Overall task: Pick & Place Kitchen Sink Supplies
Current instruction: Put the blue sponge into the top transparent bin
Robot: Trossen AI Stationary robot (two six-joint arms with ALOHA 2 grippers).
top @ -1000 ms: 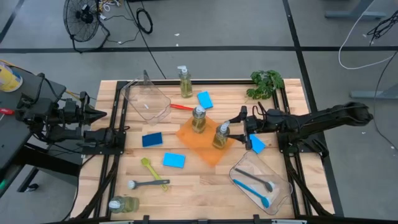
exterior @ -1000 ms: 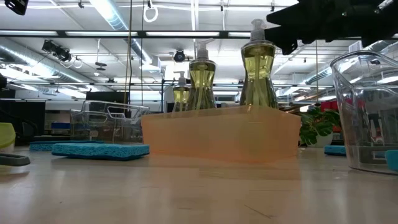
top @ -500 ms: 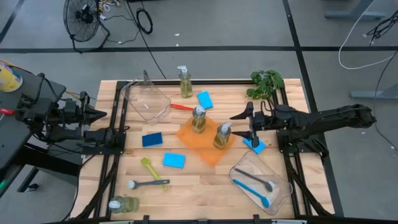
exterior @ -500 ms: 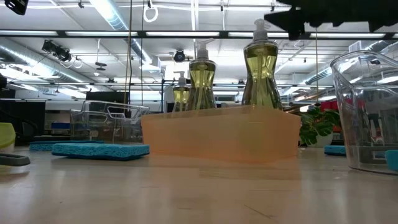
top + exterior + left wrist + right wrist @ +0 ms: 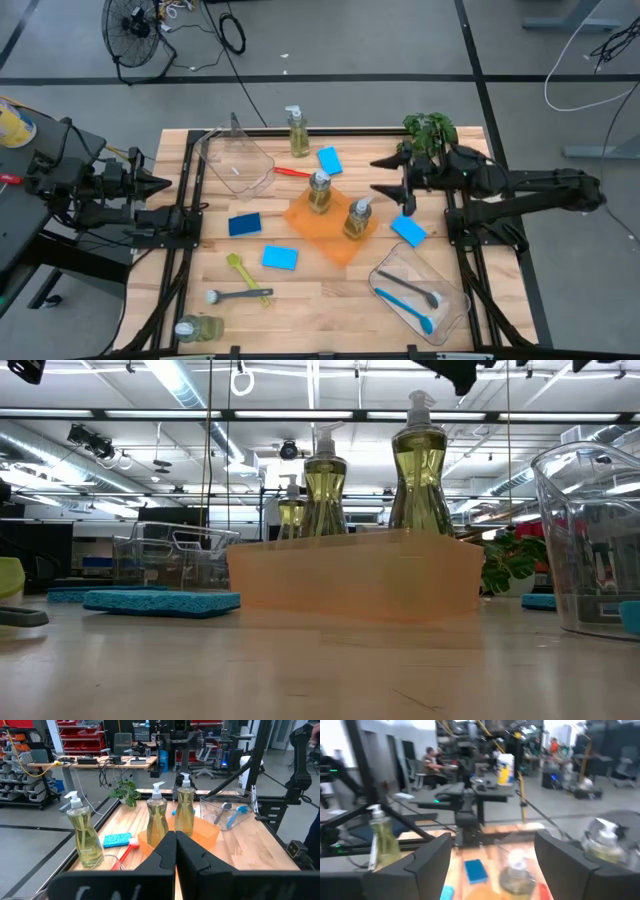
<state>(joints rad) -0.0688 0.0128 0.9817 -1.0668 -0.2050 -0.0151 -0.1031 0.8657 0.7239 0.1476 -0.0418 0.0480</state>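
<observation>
Two soap bottles [image 5: 319,190] [image 5: 357,217] stand upright in the orange tray [image 5: 330,240] at mid-table. A third bottle [image 5: 296,130] stands at the far edge. A fourth [image 5: 198,328] lies on its side at the near left. Blue sponges [image 5: 329,159] [image 5: 244,224] [image 5: 279,258] [image 5: 408,230] lie flat on the wood. The red brush [image 5: 290,171], yellow-green brush [image 5: 240,270] and grey brush [image 5: 235,295] lie loose. My right gripper [image 5: 377,174] hangs open, high above the table beyond the tray. My left gripper [image 5: 160,183] stays shut at the left edge.
A clear bin [image 5: 235,160] stands at the far left. Another clear bin [image 5: 450,300] at the near right holds a blue and a grey brush. A leafy plant [image 5: 430,133] sits at the far right corner, close beside my right arm.
My right gripper has risen from beside the right-hand bottle in the tray and swung toward the table's far edge, staying open. The blue sponge that lay under the arm now shows fully. The bottles have stayed upright in the tray.
</observation>
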